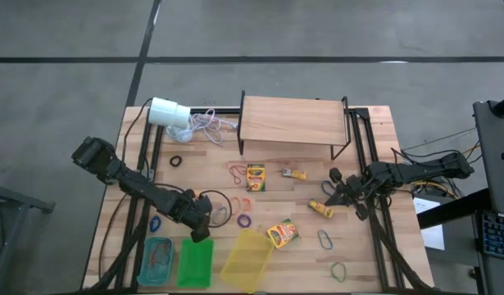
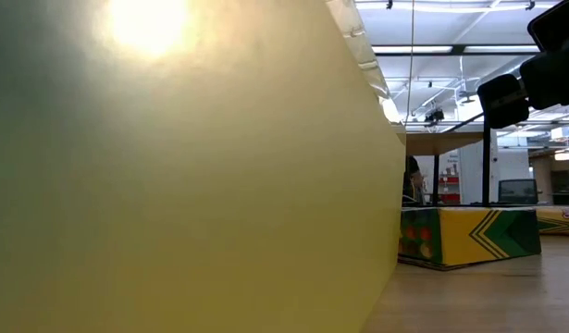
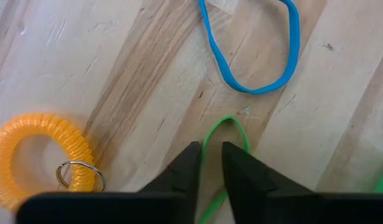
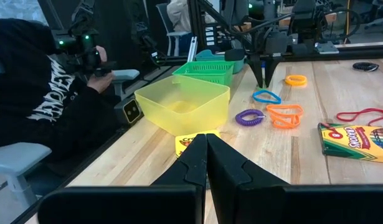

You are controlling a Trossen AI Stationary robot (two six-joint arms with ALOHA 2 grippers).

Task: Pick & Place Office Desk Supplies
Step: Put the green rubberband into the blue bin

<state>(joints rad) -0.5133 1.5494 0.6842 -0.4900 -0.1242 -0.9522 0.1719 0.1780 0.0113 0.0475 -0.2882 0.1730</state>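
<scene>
The left arm reaches diagonally across the table's near-left part, its left gripper pointing down just above the green bin. Its fingers stand narrowly apart, straddling one strand of a thin green rubber band lying flat on the wood (whether they actually pinch it, I cannot tell). Just beyond lies a blue rubber band, and beside it a coiled orange loop with a metal ring. The right arm waits at the right edge, the right gripper with fingers pressed together near a small yellow packet. A crayon box sits beside the yellow bin.
</scene>
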